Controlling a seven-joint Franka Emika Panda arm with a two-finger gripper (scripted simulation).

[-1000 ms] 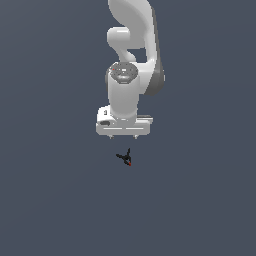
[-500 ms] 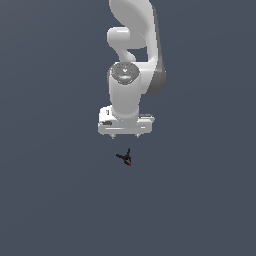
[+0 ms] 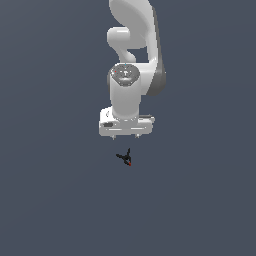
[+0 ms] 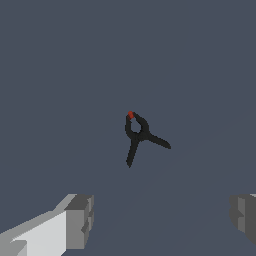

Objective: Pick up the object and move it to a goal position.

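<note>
Object: the clamp (image 4: 140, 136) lies on the floor, just below the gripper (image 3: 125, 136) in the exterior view, untouched.
Fingers: spread wide apart, empty.
Approach: centre yourself over its ringed body before descending; avoid the thin prongs.

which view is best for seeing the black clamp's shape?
Wrist view: the black clamp sits large and unobstructed, showing its loop, red tip and two splayed prongs. In the exterior view the clamp is a tiny dark speck below the gripper.
</note>
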